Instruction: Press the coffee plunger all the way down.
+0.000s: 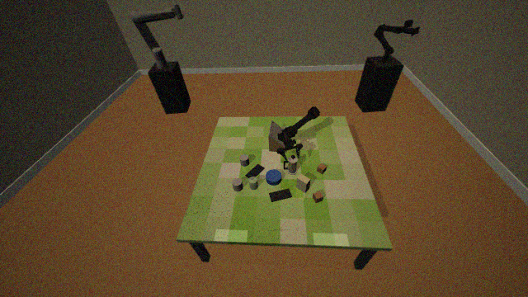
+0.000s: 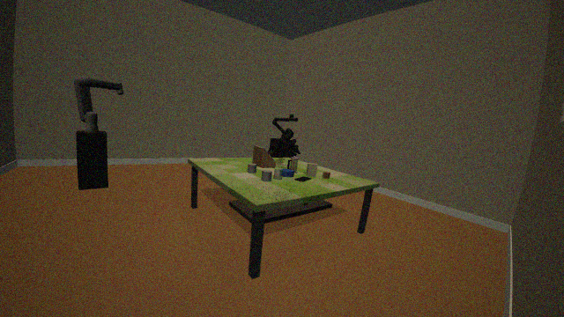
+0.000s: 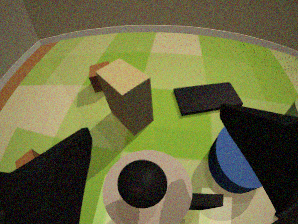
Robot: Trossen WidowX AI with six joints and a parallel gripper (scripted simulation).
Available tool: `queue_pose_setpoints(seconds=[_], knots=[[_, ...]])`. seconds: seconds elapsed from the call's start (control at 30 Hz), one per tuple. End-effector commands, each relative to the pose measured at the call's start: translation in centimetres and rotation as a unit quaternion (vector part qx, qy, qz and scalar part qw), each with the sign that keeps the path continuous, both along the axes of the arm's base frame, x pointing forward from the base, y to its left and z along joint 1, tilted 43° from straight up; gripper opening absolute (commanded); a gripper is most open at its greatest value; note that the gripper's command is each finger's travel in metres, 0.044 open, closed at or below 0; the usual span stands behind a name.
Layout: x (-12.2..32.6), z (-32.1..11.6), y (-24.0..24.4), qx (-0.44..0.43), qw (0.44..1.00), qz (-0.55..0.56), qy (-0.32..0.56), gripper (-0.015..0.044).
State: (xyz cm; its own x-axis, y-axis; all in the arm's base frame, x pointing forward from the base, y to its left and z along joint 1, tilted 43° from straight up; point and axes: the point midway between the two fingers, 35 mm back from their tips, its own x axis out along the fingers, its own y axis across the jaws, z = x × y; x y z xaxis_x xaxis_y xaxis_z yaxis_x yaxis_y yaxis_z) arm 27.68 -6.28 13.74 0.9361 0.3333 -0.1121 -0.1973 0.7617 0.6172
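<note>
the tool (image 3: 143, 183) stands with its fingers spread wide apart, one on each side of the coffee press (image 1: 292, 163) and touching nothing; it grips no object. the press stands upright on the worktop (image 1: 247, 223), a little toward the far edge from the middle and slightly nearer the right edge than the left. in the wrist view the black plunger knob (image 3: 141, 183) sits low against the pale round lid (image 3: 169, 209), between the two fingers but apart from both. a blue disc (image 1: 273, 176) lies just beside the press on its near-left side. a tan block (image 1: 303, 182) stands near the press toward the near edge, and a flat black slab (image 1: 280, 194) lies further toward that edge. two small brown cubes (image 1: 322, 167) lie toward the right edge. three grey cylinders (image 1: 244, 160) stand toward the left edge, well apart from the press. a brown wedge (image 1: 274, 136) stands by the arm toward the far edge.
</note>
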Motion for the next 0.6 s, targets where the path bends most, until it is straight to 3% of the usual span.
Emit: queue_pose_setpoints(seconds=[0.0, 0.57], knots=[[0.4, 0.8, -1.1, 0.003, 1.000, -0.018, -0.003, 0.0440], [-4.3, 5.4, -3.7, 0.004, 1.000, 0.009, 0.012, 0.0440]])
